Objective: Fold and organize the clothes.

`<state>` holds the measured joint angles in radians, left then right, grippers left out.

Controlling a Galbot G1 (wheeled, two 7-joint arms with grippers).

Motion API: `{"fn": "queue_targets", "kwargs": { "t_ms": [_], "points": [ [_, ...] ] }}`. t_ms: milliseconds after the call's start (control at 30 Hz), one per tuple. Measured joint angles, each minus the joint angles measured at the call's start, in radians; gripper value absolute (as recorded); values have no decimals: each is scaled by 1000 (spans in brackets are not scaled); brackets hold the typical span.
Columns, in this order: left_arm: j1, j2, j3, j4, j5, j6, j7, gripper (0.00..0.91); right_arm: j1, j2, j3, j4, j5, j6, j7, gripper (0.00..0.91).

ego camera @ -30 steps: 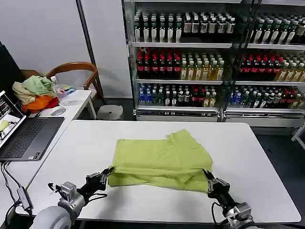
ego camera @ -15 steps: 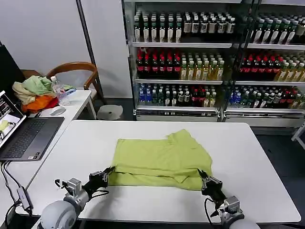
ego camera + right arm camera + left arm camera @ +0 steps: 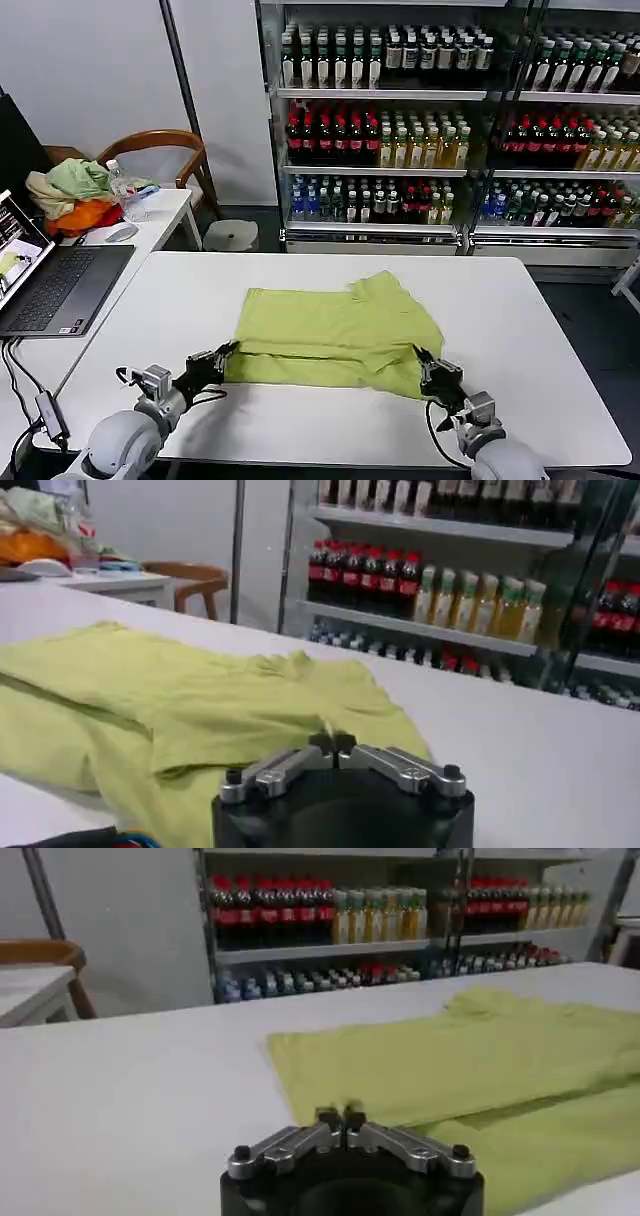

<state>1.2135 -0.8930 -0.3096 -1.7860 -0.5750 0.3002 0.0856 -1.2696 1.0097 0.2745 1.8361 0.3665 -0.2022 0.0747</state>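
The clothes are one lime yellow-green T-shirt (image 3: 340, 335) lying partly folded in the middle of the white table (image 3: 520, 330). Its near hem is doubled up and one sleeve points to the far right. My left gripper (image 3: 229, 350) is at the shirt's near left corner, jaws pressed together on the hem. My right gripper (image 3: 419, 357) is at the near right corner, shut on the cloth edge. In the left wrist view the shirt (image 3: 450, 1063) spreads just beyond the closed left gripper (image 3: 341, 1118). The right wrist view shows the shirt (image 3: 200, 700) bunched against the closed right gripper (image 3: 333, 743).
A side desk on the left holds an open laptop (image 3: 60, 285), a water bottle (image 3: 122, 190) and a heap of pale green, beige and orange garments (image 3: 70, 195). A wooden chair (image 3: 160, 145) and a stool (image 3: 231, 236) stand behind it. Drink shelves (image 3: 400, 130) line the back.
Both grippers have moved a little forward, away from my body, carrying the shirt's near corners. The near hem now lies slightly farther in on the table.
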Motion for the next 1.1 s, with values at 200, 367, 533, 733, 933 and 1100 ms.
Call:
{"fn": "queue_targets", "kwargs": {
  "t_ms": [200,367,533,733,933,1100],
  "points": [
    [-6,2,-5,11,4,0,-5,907,35,-3,5,-16,50,-53,42,907],
    [14,15,-27,-8,1,4,-16,907,15,-23,36,19,89,-85,57,907],
    [60,23,-55,-63,-17,32,-40,907,-65,-31,80,87,90,-92,56,907],
    [115,13,-61,-123,-27,118,-85,907,-175,-29,123,142,56,-92,49,907],
    [130,8,-56,-142,-36,175,-141,907,-231,-24,138,161,44,-94,52,504],
    [132,7,-48,-149,-48,205,-183,443,-259,-23,140,168,45,-99,47,0]
  ]
}}
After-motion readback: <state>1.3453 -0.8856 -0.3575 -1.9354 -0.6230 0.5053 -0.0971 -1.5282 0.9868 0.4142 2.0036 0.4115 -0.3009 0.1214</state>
